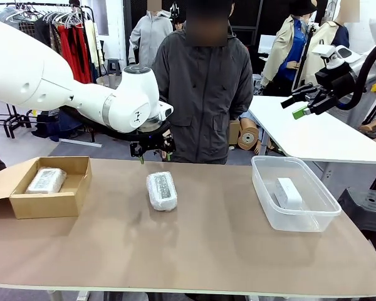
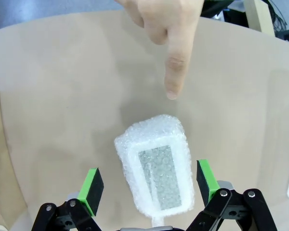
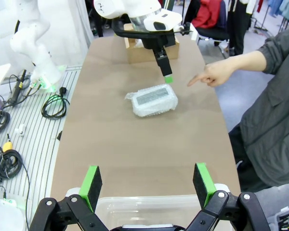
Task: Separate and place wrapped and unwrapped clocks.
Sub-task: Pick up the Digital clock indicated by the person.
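A bubble-wrapped clock (image 1: pixel 162 190) with a grey face lies in the middle of the table. My left gripper (image 1: pixel 154 152) hangs open just above its far end. In the left wrist view the wrapped clock (image 2: pixel 158 168) lies between and below my open left gripper (image 2: pixel 149 185), apart from both pads. A person's finger (image 2: pixel 173 72) points at the table just beyond it. Another wrapped clock (image 1: pixel 46 180) lies in the cardboard box (image 1: pixel 62 204). The bare white clock (image 1: pixel 288 193) lies in the clear bin (image 1: pixel 263 188). My right gripper (image 1: pixel 297 106) is raised at the far right, open and empty.
The right wrist view looks down over the bin's rim (image 3: pixel 149 199) toward the wrapped clock (image 3: pixel 152 100), the left gripper (image 3: pixel 166 72) and the person's pointing hand (image 3: pixel 209 76). The person stands at the far edge. A white table (image 1: pixel 313 135) stands at the back right.
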Motion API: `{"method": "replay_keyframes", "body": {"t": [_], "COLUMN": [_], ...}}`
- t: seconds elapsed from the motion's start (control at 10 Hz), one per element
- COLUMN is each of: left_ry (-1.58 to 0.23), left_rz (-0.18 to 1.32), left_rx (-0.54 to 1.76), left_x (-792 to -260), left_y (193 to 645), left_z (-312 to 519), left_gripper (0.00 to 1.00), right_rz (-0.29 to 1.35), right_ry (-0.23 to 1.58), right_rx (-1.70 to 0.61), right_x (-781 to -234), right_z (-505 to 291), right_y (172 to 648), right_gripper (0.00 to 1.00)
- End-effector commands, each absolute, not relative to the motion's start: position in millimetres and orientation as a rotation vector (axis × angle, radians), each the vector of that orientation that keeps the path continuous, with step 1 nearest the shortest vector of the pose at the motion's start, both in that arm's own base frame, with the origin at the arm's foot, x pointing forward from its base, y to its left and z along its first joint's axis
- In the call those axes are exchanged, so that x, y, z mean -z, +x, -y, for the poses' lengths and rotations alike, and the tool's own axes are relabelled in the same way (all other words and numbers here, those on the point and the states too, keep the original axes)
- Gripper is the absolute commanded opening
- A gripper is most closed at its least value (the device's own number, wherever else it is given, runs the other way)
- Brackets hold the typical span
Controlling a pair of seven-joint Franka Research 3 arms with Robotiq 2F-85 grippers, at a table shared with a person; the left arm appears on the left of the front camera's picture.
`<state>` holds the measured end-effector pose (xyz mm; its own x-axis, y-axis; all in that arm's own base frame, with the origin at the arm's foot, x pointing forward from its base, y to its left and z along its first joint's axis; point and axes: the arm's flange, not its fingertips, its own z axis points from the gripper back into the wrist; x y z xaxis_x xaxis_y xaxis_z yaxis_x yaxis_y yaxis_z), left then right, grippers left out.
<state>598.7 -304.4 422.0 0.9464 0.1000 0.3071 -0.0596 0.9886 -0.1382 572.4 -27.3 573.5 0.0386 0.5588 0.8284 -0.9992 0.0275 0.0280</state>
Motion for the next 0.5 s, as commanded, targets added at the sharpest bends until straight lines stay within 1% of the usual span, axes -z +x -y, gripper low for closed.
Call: {"method": "replay_keyframes", "body": {"t": [0.0, 0.3, 0.4], "left_ry": [-0.13, -0.128, -0.144], "left_rz": [0.311, 0.313, 0.26], "left_rx": [-0.127, -0.103, -0.171], "left_x": [-420.2, -419.0, -415.5], "left_y": [600.1, 600.2, 601.7], "left_z": [300.5, 301.3, 305.8], "left_gripper": [1.0, 1.0, 1.0], "right_rz": [0.748, 0.748, 0.748], "right_ry": [0.771, 0.771, 0.771], "right_rx": [-1.4, -1.4, -1.4], "right_x": [-575.4, -575.4, -575.4], "right_z": [27.8, 27.8, 27.8], "right_y": [572.6, 572.6, 572.6], "right_gripper": [1.0, 1.0, 1.0]}}
